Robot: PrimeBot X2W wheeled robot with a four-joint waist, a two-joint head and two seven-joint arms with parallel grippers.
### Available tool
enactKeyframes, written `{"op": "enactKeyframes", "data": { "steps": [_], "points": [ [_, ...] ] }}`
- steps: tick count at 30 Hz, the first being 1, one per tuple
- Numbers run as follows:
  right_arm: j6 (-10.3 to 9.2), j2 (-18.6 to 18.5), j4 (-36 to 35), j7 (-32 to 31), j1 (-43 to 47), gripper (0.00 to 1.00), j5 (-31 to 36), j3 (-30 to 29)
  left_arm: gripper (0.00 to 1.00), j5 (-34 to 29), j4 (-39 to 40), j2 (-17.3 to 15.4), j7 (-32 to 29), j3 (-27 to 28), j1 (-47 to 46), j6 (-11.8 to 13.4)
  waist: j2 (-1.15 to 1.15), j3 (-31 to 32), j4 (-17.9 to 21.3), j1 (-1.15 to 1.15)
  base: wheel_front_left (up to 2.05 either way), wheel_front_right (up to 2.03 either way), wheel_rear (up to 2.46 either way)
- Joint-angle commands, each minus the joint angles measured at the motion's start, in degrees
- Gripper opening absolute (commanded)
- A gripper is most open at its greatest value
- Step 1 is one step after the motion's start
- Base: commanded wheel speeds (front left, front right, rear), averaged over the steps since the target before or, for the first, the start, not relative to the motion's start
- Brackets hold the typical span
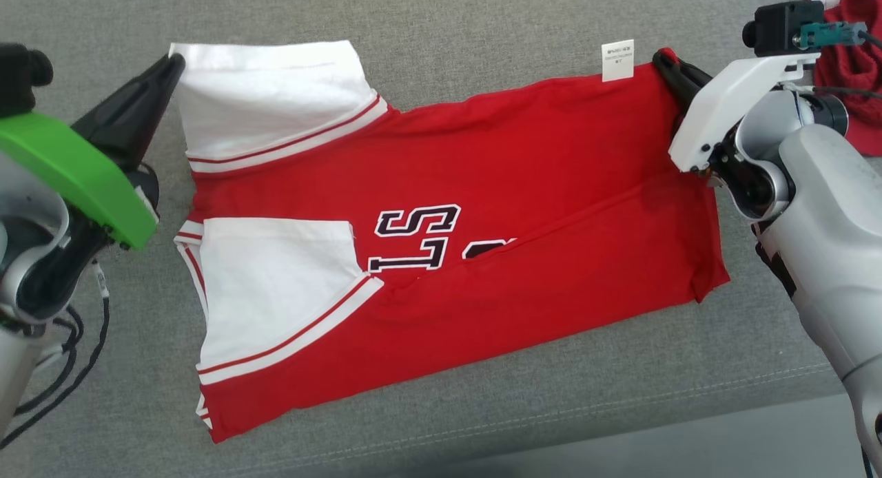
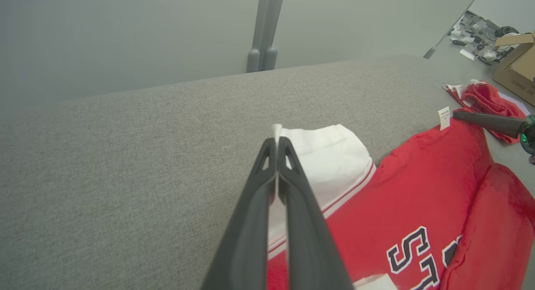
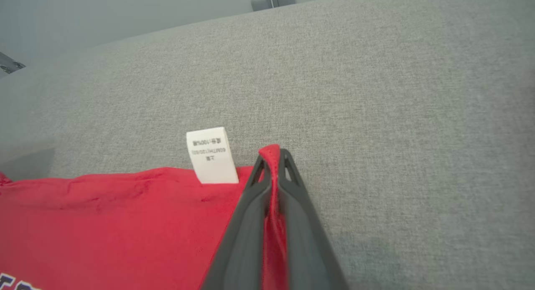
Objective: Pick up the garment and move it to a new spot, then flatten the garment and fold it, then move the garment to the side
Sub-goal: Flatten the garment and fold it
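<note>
Garment (image 1: 482, 209), a red jersey with white sleeves, lies lengthwise on the grey cushion (image 1: 441, 16), partly folded. Left gripper (image 1: 173, 63) is closed on the far white sleeve corner; right gripper (image 1: 663, 56) is pinched shut on the far red hem corner beside the white label (image 1: 617, 60). This looks like the folding step: next, both corners probably need lifting together and carrying evenly toward the near edge. A crease hides part of the lettering (image 1: 417, 237); the right forearm (image 1: 820, 244) covers some hem.

Left claw (image 1: 175, 62) pinched closed, right claw (image 1: 663, 58) pinched closed, arms spread wide apart
</note>
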State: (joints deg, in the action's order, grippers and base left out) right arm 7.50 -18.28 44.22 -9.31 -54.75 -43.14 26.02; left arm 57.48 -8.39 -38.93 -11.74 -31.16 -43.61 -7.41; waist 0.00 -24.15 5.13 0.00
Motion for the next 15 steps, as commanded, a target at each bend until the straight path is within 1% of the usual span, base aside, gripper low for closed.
{"op": "enactKeyframes", "data": {
  "steps": [1, 4, 6, 11, 15],
  "points": [
    [-0.03, -0.58, -1.23, 0.95, 1.53, 0.0, -0.76, 0.16, 0.0, 0.78, 1.3, -1.08, 0.63, 0.52, 1.93, -0.09, 0.0, 1.03, 0.53, 0.0, 0.0, 0.0, 0.0],
    [-0.03, -1.48, -5.06, 3.03, 5.17, 0.0, -2.26, 0.23, 0.0, 1.34, 6.72, -3.3, 2.12, 1.25, 6.87, 1.02, 0.0, 2.47, 0.8, 0.0, 0.0, 0.0, 0.0],
    [-0.03, -2.19, -7.65, 4.36, 7.82, 0.0, -3.14, -0.13, 0.0, 1.68, 10.47, -4.98, 3.27, 2.05, 10.79, 2.33, 0.0, 3.57, 0.9, 0.0, 0.0, 0.0, 0.0],
    [-0.03, -3.94, -13.91, 7.1, 15.49, 0.0, -3.88, -1.89, 0.0, 2.01, 20.13, -8.08, 7.23, 3.73, 21.65, 6.62, 0.0, 6.72, 0.83, 0.0, 0.0, 0.0, 0.0],
    [-0.03, -4.42, -18.53, 8.02, 21.83, 0.0, -3.68, -4.39, 0.0, 2.3, 26.29, -9.34, 10.02, 3.97, 30.07, 9.73, 0.0, 9.19, 0.51, 0.0, 0.0, 0.0, 0.0]
  ]
}}
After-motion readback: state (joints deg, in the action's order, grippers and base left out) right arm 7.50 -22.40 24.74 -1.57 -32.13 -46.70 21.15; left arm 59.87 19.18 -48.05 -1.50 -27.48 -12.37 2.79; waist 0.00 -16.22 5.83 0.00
